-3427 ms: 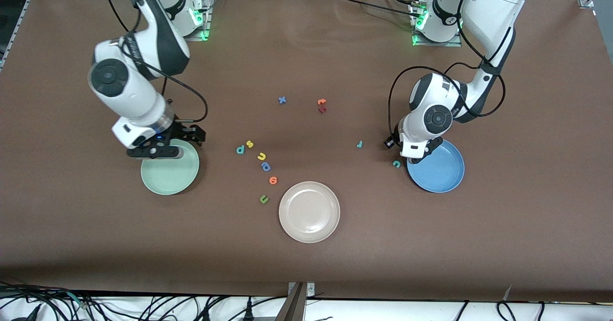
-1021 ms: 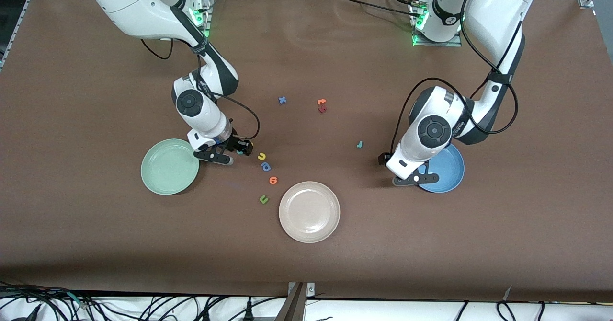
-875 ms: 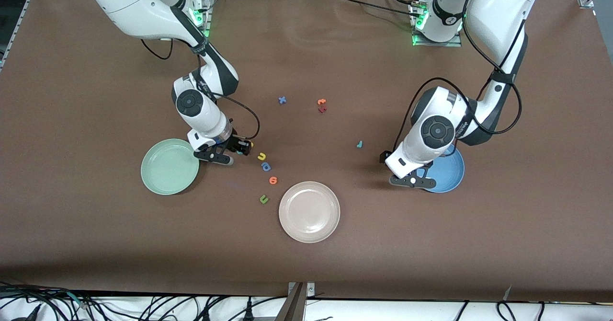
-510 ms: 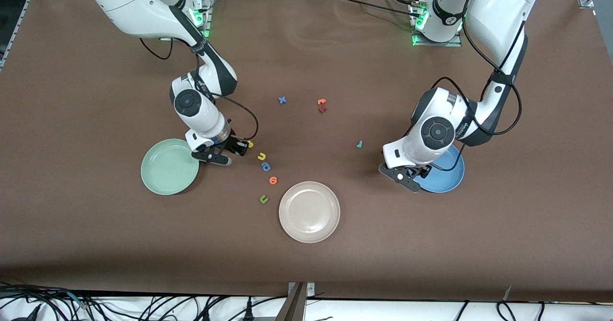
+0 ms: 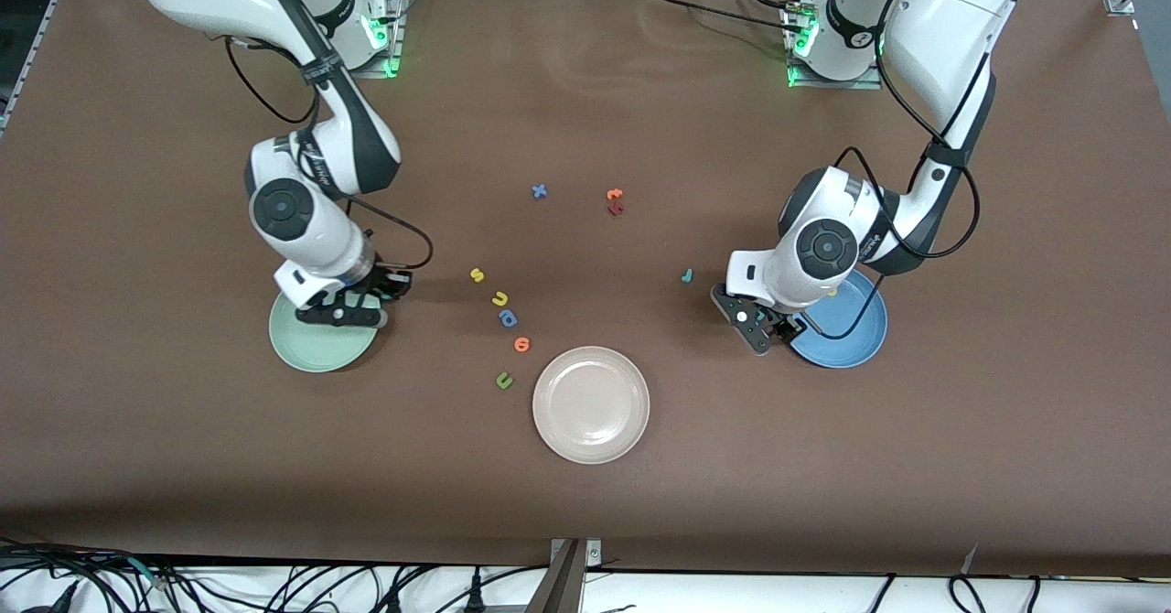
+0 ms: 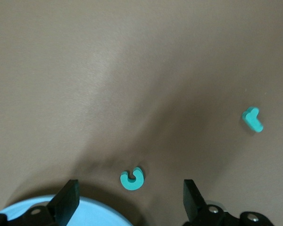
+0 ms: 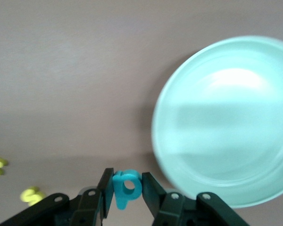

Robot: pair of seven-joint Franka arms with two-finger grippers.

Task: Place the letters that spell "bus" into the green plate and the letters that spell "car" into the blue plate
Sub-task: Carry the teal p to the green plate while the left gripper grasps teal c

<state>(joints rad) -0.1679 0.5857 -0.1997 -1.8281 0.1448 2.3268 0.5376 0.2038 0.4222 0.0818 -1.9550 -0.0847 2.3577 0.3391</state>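
My right gripper (image 5: 352,313) (image 7: 128,188) is shut on the teal "b" (image 7: 127,187), held in the air at the rim of the green plate (image 5: 311,348) (image 7: 226,122). The yellow "s" (image 5: 477,274) and yellow "u" (image 5: 499,299) lie on the table toward the middle. My left gripper (image 5: 757,325) (image 6: 130,203) hangs open over the teal "c" (image 6: 131,179), which lies just off the rim of the blue plate (image 5: 851,334) (image 6: 92,217). The teal "r" (image 5: 686,275) (image 6: 253,119) lies a little farther along the table. The "c" is hidden in the front view.
A beige-white plate (image 5: 591,404) sits nearest the front camera. Beside it lie a green letter (image 5: 503,380), an orange letter (image 5: 521,345) and a blue rounded letter (image 5: 508,317). A blue "x" (image 5: 540,191) and orange and red letters (image 5: 615,201) lie nearer the bases.
My right gripper shut on the "b" beside the "s" and carried it to the green plate's rim. My left gripper swung from over the blue plate's edge to above the "c".
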